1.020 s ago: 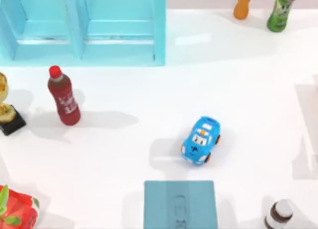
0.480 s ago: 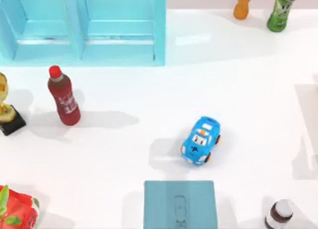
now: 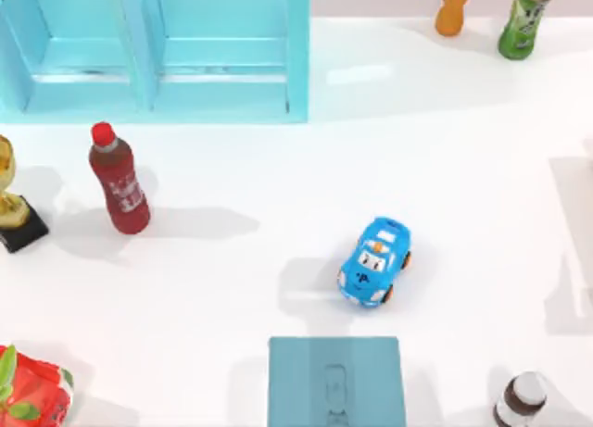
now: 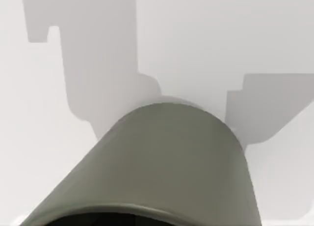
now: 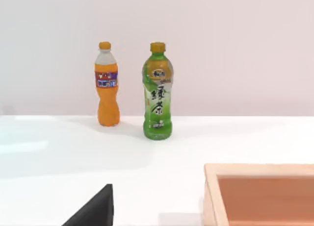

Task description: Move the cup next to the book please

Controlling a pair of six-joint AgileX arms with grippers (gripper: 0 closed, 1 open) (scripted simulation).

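The book (image 3: 336, 381) is a flat teal-blue rectangle with a faint line drawing. It lies at the table's near edge, just below the middle of the top view. The cup (image 4: 167, 162) is a plain grey-green cylinder, seen very close in the left wrist view over the white table. Angular shadows fall on the table behind it. Whether anything is holding the cup cannot be made out.
A blue toy car (image 3: 374, 260) sits just above the book. A red bottle (image 3: 119, 179) and a trophy (image 3: 14, 205) stand at the left, and a light-blue shelf unit (image 3: 153, 52) at the back. Orange (image 3: 452, 8) and green (image 3: 525, 18) bottles stand back right, a dark bottle (image 3: 521, 399) front right. The right wrist view has a wooden box (image 5: 260, 174).
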